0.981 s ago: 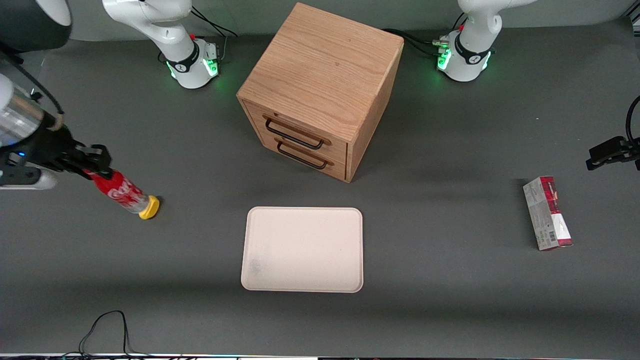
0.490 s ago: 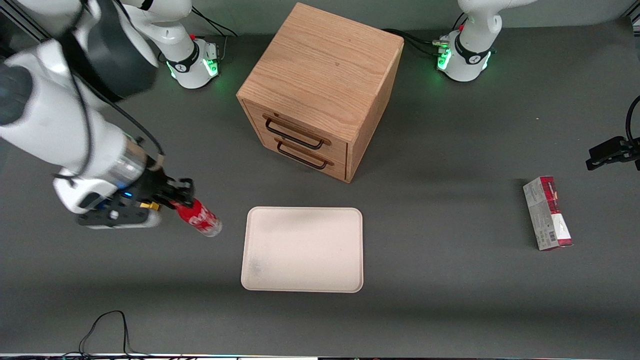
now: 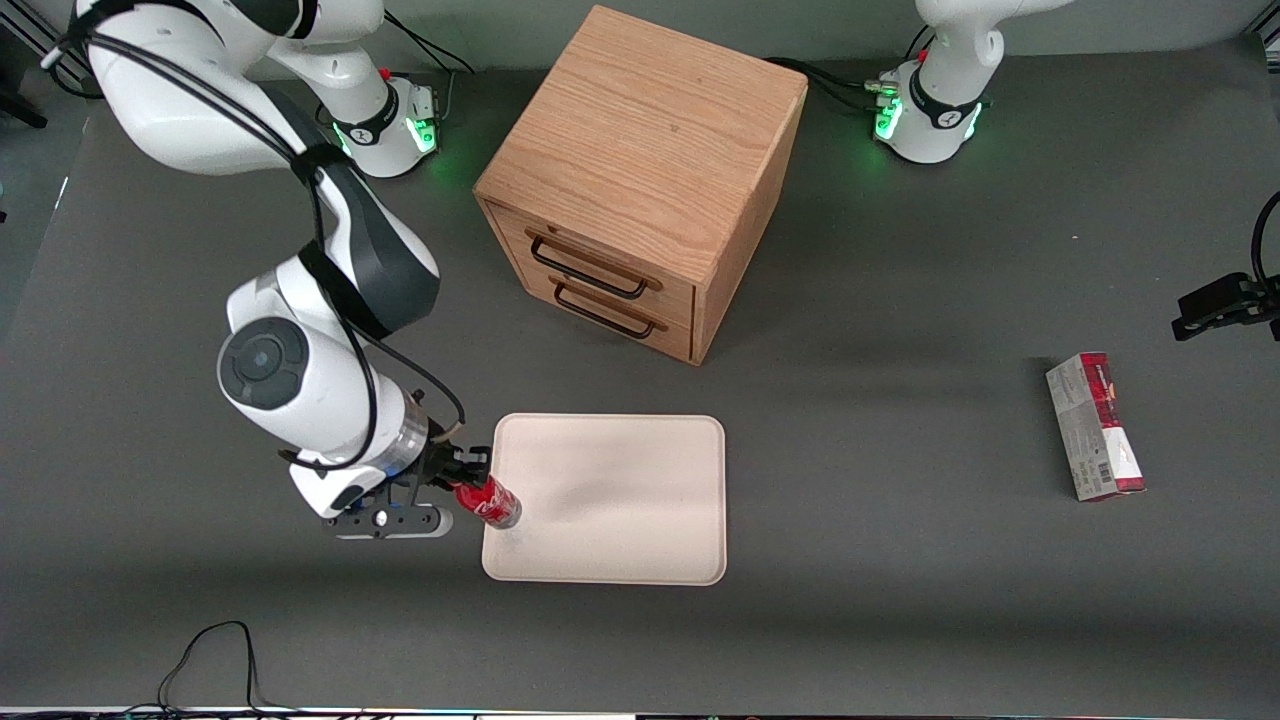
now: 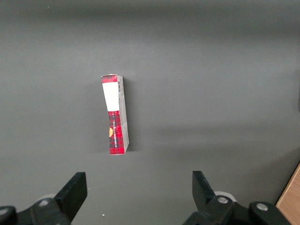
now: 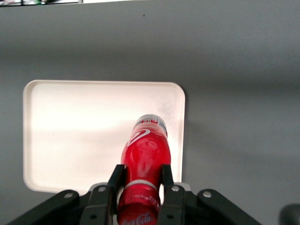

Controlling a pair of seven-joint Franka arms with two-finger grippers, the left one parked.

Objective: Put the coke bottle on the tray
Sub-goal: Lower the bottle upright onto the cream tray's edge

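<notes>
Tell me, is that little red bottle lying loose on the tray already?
No, the tool is shut on the coke bottle near its cap, holding it over the tray near one edge.

— What sort of place am I steering in?
— A robotics lab: white arm bases with green status lights (image 3: 385, 135) bolted to a dark grey matte table (image 3: 900, 560), loose black cables (image 3: 215, 650) at its edge, and a staged oak two-drawer cabinet (image 3: 640, 180).
</notes>
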